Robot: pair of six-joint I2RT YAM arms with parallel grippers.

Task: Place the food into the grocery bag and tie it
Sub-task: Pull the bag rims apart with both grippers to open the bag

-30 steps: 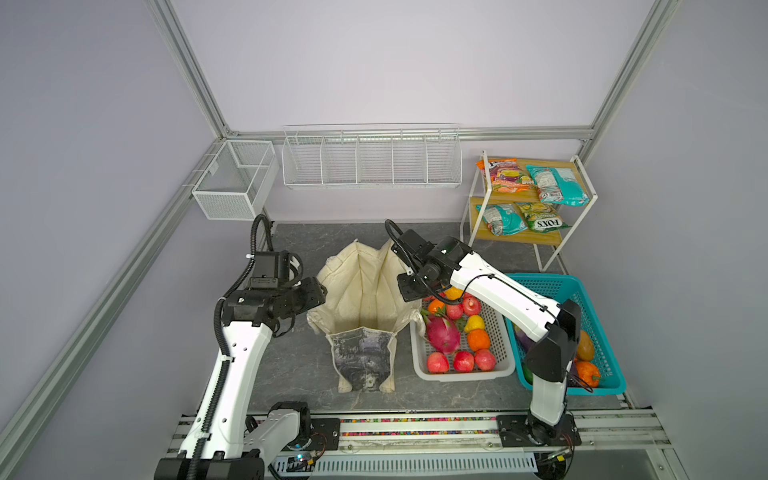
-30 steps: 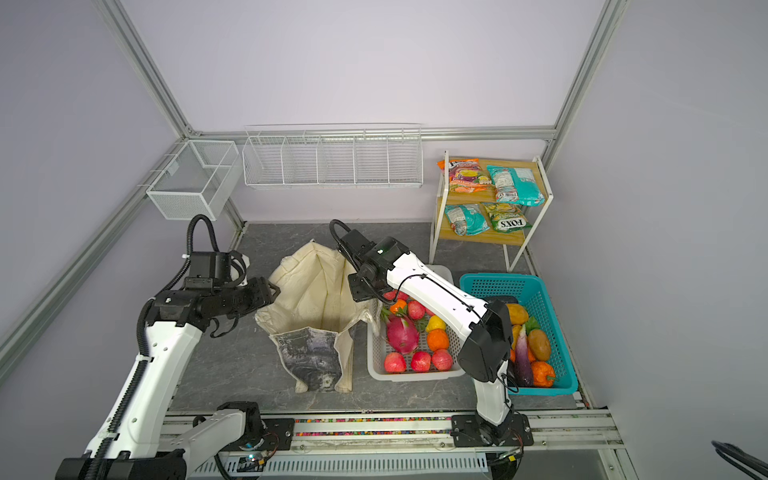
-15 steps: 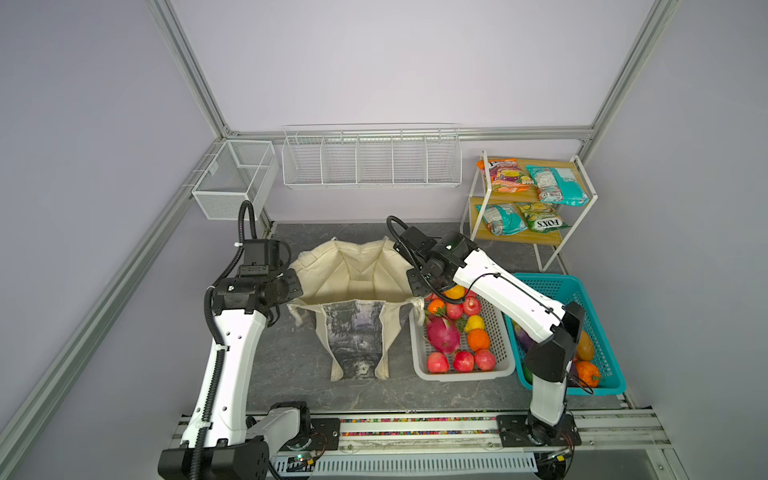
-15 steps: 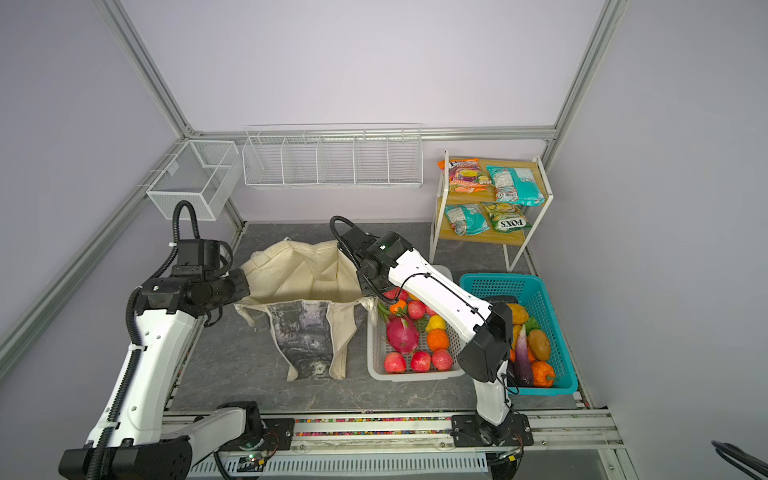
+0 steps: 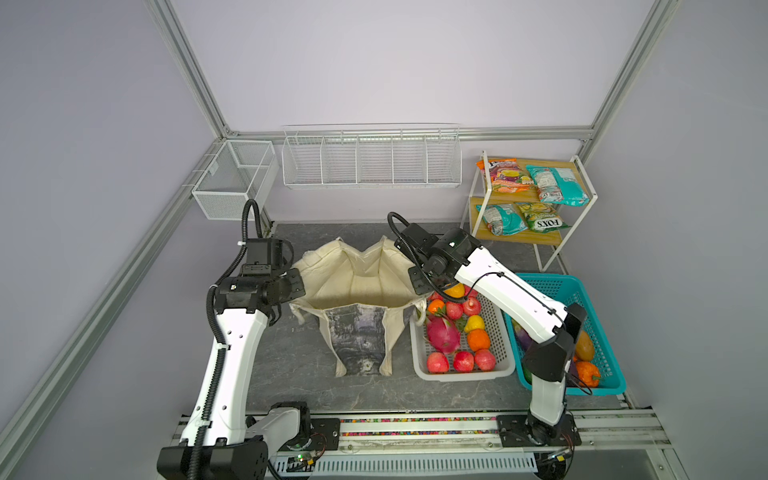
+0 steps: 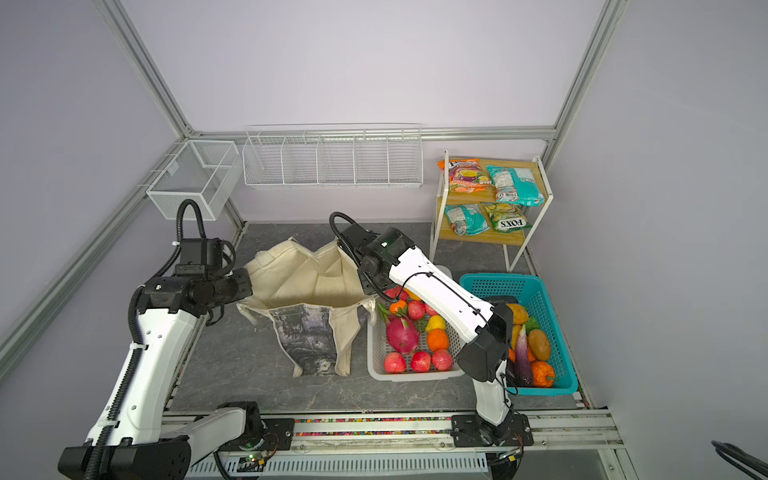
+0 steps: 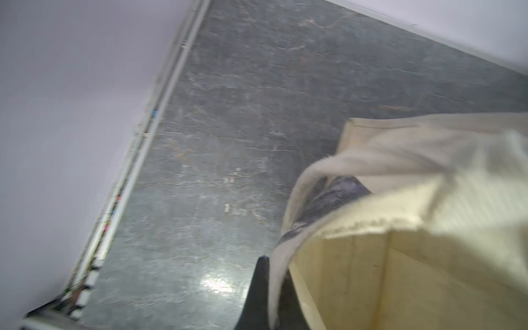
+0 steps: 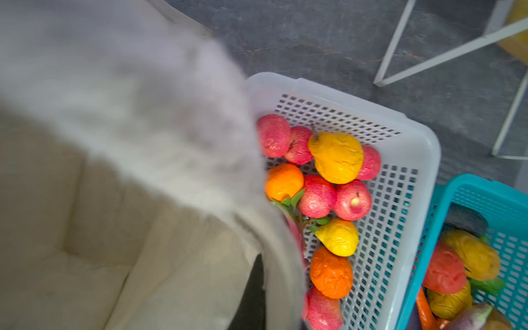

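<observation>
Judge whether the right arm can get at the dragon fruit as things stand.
Probably not yet. The dragon fruit lies uncovered in the white basket nearby, but the right fingers are shut on the bag rim, holding it open; they must let go first.

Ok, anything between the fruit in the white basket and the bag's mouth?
Nothing visible blocks the mouth of the grocery bag; the left pincer and right pincer, shut on its rim, spread it. Its side wall borders the white basket, so fruit must clear it, and the right arm crosses the basket's far end.
</observation>
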